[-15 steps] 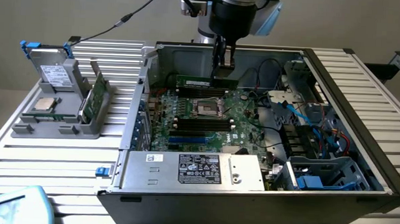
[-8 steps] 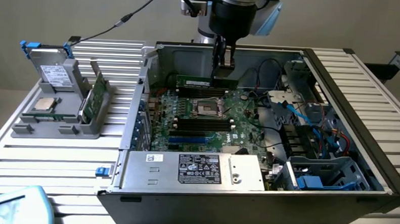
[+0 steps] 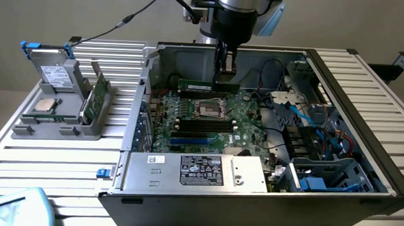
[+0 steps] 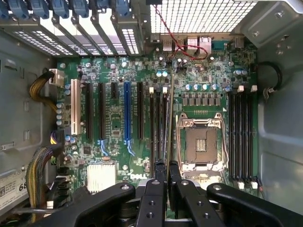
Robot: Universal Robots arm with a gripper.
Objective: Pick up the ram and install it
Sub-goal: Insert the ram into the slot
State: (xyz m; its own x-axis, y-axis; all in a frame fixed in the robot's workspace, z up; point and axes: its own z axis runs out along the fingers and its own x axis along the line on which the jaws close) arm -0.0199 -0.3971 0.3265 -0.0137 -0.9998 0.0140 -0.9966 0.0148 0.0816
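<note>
Ram (image 3: 209, 86) edge-on in fingers (image 4: 160, 174), over mobo slots (image 4: 152, 127).

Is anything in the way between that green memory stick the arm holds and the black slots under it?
Nothing visible does. The ram, gripped in the end effector, hangs over the black memory slots beside the CPU socket; those slots look empty and no cable crosses them.

The open case (image 3: 183, 66) is viewed obliquely from above. The shared motherboard (image 3: 246, 120) (image 4: 113, 142) is seen closely, straight down, past the gripper (image 4: 166, 164).
</note>
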